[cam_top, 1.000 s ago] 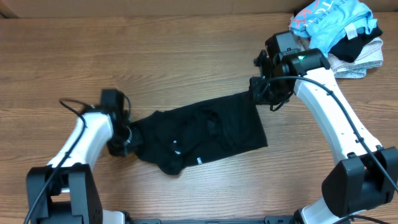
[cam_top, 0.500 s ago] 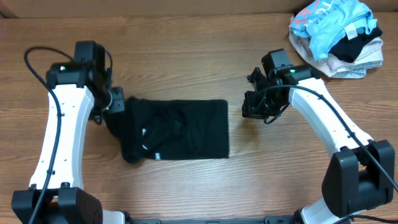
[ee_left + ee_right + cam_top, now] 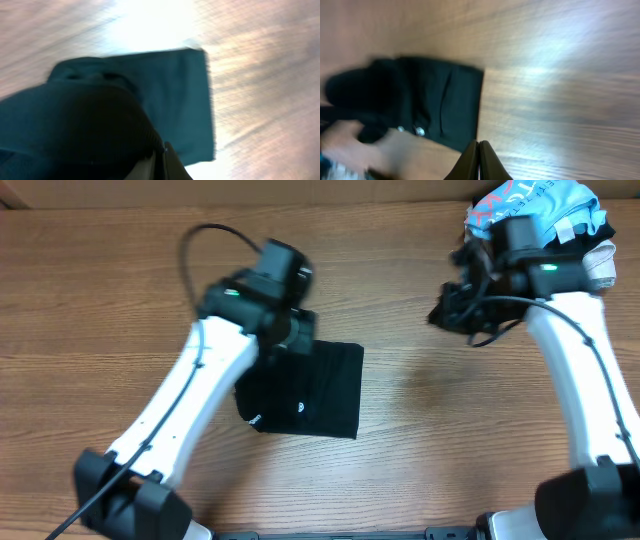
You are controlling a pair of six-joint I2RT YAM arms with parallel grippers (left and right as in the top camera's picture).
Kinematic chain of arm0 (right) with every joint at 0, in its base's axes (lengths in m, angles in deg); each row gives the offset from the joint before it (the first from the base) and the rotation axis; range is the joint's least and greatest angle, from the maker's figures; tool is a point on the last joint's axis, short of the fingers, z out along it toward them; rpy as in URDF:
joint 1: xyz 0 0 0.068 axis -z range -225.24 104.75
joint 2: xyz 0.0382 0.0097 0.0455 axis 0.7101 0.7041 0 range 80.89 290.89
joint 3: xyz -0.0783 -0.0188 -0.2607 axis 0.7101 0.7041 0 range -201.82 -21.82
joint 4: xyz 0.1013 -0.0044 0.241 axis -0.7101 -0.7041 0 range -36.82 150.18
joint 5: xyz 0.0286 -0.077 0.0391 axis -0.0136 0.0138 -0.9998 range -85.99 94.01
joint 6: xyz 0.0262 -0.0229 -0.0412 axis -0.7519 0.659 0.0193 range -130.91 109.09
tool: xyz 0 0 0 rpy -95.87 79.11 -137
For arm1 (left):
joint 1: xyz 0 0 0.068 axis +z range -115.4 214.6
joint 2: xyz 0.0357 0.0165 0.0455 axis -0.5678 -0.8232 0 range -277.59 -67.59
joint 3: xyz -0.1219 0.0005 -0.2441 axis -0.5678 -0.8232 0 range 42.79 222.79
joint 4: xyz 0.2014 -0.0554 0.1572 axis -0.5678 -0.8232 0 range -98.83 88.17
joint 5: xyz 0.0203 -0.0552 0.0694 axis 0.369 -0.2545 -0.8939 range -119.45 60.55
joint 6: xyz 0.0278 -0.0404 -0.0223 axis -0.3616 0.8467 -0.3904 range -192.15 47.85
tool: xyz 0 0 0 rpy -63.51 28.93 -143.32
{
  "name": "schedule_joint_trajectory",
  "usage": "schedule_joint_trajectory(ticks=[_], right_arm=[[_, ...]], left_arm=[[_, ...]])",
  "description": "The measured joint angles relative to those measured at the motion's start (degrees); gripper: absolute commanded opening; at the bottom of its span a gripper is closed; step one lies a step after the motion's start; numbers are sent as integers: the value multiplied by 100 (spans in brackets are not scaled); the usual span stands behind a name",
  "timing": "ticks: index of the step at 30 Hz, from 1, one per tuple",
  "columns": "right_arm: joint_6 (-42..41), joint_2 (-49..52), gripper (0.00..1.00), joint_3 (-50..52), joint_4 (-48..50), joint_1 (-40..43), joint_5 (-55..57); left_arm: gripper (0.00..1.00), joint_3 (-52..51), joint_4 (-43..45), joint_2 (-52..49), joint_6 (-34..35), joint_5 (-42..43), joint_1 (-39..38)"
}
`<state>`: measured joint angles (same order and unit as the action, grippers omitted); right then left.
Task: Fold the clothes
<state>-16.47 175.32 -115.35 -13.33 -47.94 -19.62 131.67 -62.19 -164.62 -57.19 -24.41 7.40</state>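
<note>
A black garment [image 3: 318, 390] lies folded in a compact rectangle at the table's middle. My left gripper [image 3: 293, 340] is over its upper left corner. In the left wrist view its fingers [image 3: 161, 161] are closed together with a bunch of the dark cloth [image 3: 175, 100] against them. My right gripper [image 3: 450, 310] is up and to the right of the garment, apart from it. In the right wrist view its fingers [image 3: 479, 156] are shut and empty above bare wood, with the garment [image 3: 435, 100] to the left.
A pile of other clothes [image 3: 540, 225], light blue, black and white, sits at the back right corner behind my right arm. Bare wooden table [image 3: 450, 440] lies right of the garment. My left arm crosses the table's left half.
My left gripper swung right, carrying the garment's left side over itself, so the cloth is now narrower. My right gripper moved up and right toward the pile, away from the garment.
</note>
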Motion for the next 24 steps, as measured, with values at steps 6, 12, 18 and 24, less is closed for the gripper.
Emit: schedule_joint_trajectory(ticks=[6, 12, 18, 24], right_arm=[[33, -258, 5, -149, -94, 763, 2], [48, -254, 6, -149, -107, 1141, 7], [70, -254, 10, -149, -107, 1200, 0], [85, -256, 25, -149, -109, 1204, -7]], left_arm=[[4, 0, 328, -584, 358, 76, -879], [4, 0, 1091, -1119, 597, 92, -1456], [32, 0, 1749, -1239, 741, 293, -1585], [100, 0, 1880, -1239, 761, 494, -1585]])
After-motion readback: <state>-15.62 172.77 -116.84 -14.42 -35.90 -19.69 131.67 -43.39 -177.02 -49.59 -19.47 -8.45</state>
